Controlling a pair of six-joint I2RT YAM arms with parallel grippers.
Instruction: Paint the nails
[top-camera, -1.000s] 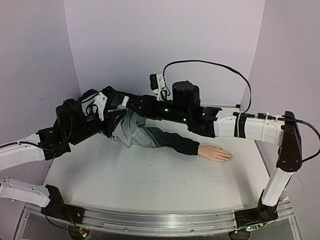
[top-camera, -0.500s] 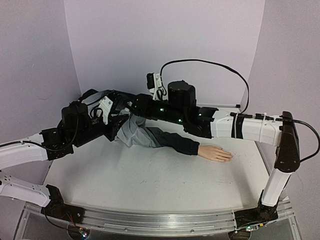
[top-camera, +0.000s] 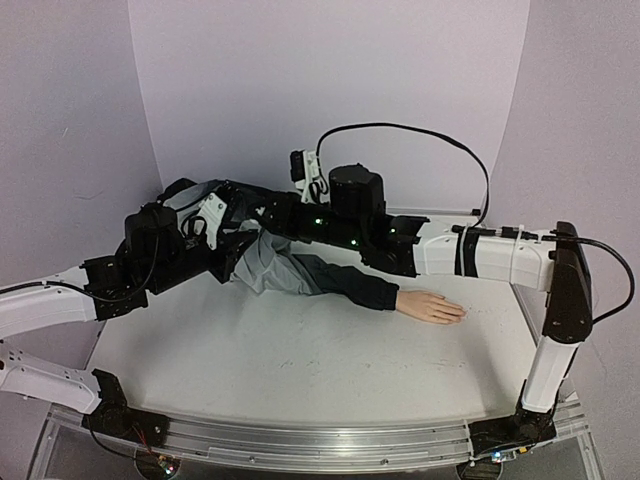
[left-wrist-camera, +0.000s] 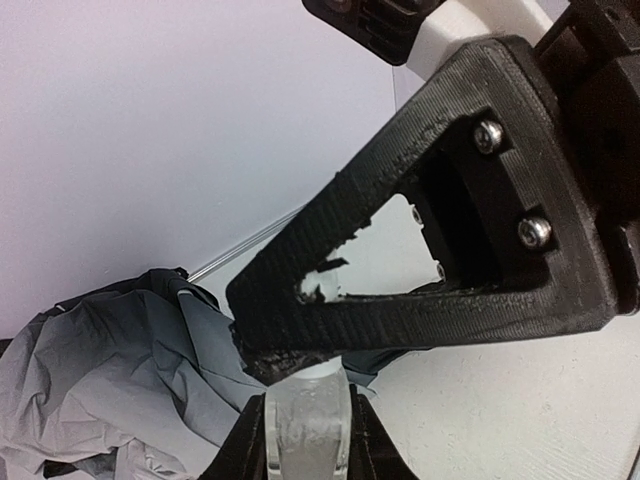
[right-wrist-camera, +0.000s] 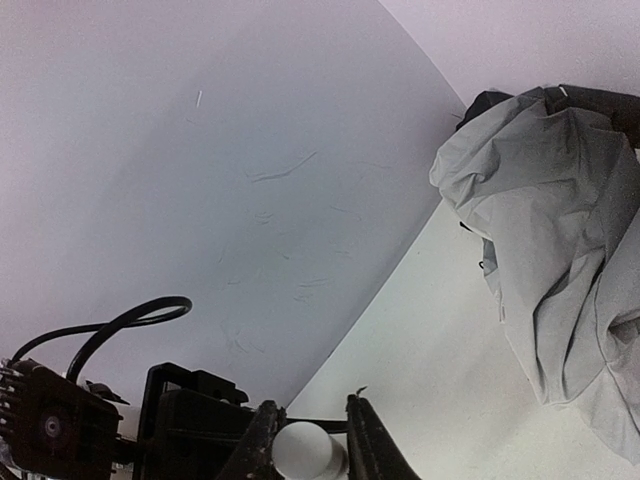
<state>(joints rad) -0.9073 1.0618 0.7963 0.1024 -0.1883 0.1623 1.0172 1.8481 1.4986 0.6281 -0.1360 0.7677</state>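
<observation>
**Top external view:** you look from above and behind the arm bases, down and forward across the whole worktop (top-camera: 300, 370) to the back wall (top-camera: 330, 80). This is the widest, most distant view.

**Left wrist view:** very close. You look along the left pincer (left-wrist-camera: 308, 420), which grips a whitish bottle (left-wrist-camera: 308, 445) at bottom centre, toward the wall.

**Right wrist view:** equally close and tilted, with the right pincer (right-wrist-camera: 310, 430) clasping a white cap (right-wrist-camera: 308, 452) at the bottom edge.

**Shared:** all three views show the crumpled grey jacket (top-camera: 265, 265). It lies lower left for the left wrist and at the right edge for the right wrist.
</observation>
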